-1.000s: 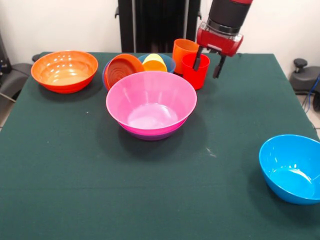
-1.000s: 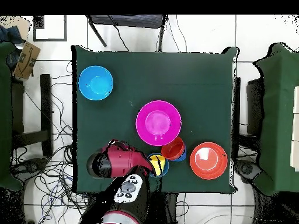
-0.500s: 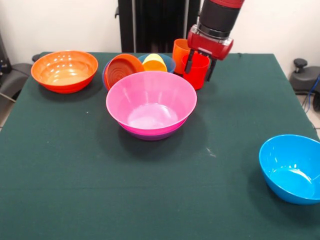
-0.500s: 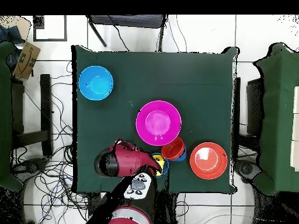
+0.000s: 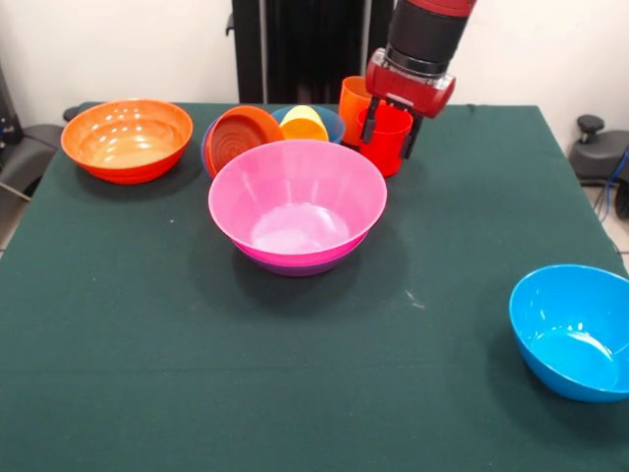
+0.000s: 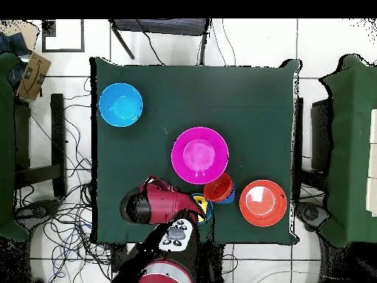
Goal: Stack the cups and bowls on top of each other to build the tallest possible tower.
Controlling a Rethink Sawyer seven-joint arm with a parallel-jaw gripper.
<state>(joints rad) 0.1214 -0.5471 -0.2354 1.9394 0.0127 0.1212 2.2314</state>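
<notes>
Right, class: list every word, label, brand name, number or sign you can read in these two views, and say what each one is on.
No readable text in either view.
The bowls, such as the large pink bowl, and the red cup: plain plastic, no print.
The gripper and the green table: no lettering visible.
The cardboard box on the floor in the overhead view: any marks are too small to read.

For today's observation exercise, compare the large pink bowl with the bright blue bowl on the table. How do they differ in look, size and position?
The large pink bowl is wider than the bright blue bowl. The pink bowl sits near the table's middle, close to the other bowls and cups; the blue bowl stands alone at a table edge. The pink bowl rests nested on a purple bowl; the blue bowl sits directly on the green cloth. Both are upright, glossy, round and empty.
</notes>
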